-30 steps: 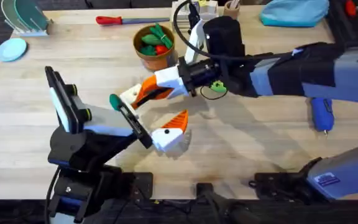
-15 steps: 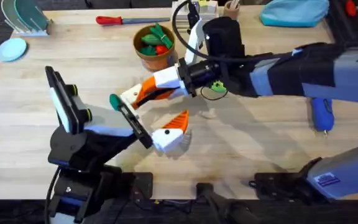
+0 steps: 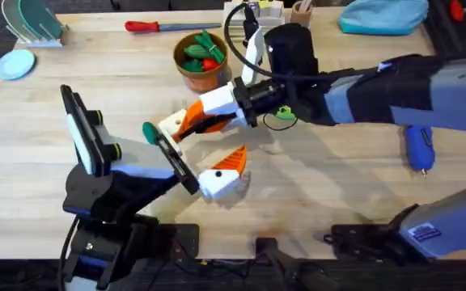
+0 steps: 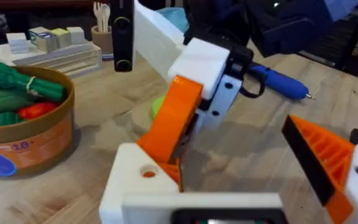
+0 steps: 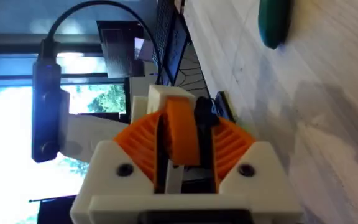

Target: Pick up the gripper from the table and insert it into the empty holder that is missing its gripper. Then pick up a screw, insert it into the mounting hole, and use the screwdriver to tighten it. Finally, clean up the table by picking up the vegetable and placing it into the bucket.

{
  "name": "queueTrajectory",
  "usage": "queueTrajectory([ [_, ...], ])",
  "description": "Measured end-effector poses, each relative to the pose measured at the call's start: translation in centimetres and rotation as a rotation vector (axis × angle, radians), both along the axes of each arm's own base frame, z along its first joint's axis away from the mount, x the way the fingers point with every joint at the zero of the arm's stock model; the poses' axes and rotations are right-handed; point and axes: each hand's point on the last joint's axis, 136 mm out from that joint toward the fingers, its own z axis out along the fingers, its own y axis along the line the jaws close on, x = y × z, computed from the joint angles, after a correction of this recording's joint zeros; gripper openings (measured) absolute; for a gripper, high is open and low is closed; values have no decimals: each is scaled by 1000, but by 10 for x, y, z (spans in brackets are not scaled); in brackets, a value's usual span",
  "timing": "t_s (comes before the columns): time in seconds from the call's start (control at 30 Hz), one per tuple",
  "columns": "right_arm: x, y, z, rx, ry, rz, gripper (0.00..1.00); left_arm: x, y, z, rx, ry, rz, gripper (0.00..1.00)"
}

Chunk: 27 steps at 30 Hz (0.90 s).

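Your pale wooden surface [image 3: 314, 186] carries everything. The right arm reaches across the middle, its jaws [image 3: 186, 123] clenched on the small orange plastic wedge gripper [image 5: 180, 134], just above the left jaws [image 3: 221, 174], which stand released, one white holder [image 4: 148, 180] with the wedge at it. The round orange-brown bucket [image 3: 201, 61] behind holds green and red toy vegetables. The stubby blue screwdriver [image 3: 418, 147] lies well apart at your right. The dark green oval vegetable [image 3: 149, 130] lies beside the left arm.

Wooden table [image 3: 314, 194] carrying bucket [image 3: 201, 58], red-handled tool [image 3: 156, 26], blue screwdriver [image 3: 418, 148], and green vegetable [image 3: 149, 131] just beside the left fingers.
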Motion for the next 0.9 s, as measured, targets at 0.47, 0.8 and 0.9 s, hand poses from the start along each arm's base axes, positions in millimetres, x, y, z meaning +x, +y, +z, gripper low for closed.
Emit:
queueTrajectory([
  [0.47, 2, -8, 2, 21, 16, 20, 525, -6, -5, 0, 10, -16, -41, 992],
  [0.8, 4, -10, 6, 38, 5, 25, 678, -14, -11, 0, 10, -17, -100, 992],
  [0.9, 4, -10, 6, 38, 5, 25, 707, -16, -12, 0, 9, -16, -107, 992],
])
